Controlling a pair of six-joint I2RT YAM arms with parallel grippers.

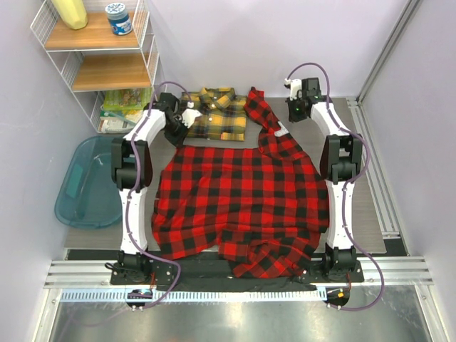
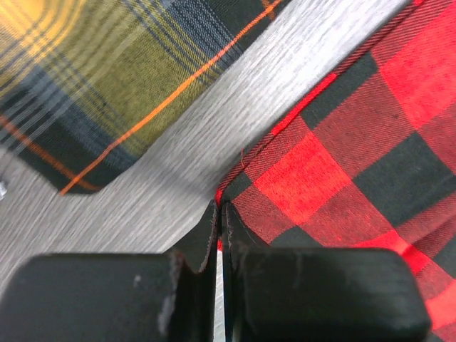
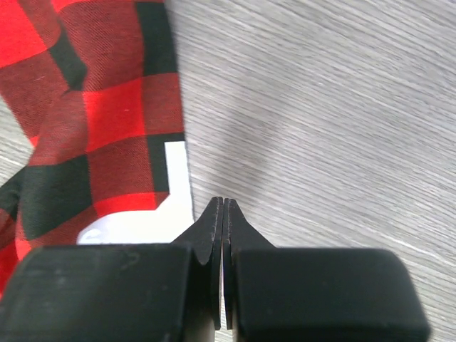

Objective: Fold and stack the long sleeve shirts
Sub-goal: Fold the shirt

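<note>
Red plaid spread flat, one of my grippers at each far corner.

The red shirt (image 1: pixel 242 192) lies open across the middle of the table (image 1: pixel 370 206), its near hem rumpled at the front edge. The yellow shirt (image 1: pixel 214 114) sits folded just beyond it, a strip of bare top between them, so I take it as the base of the stack. The left gripper (image 2: pixel 219 210) is closed on the red shirt's far-left edge (a sliver of red shows between the tips), a hold that suits lifting that side for a fold. The right gripper (image 3: pixel 223 206) is closed too, tips over bare table by the white lettering (image 3: pixel 174 199); it holds no cloth. Both arms reach far forward, elbows raised, wrists tipped down to the table.
</note>
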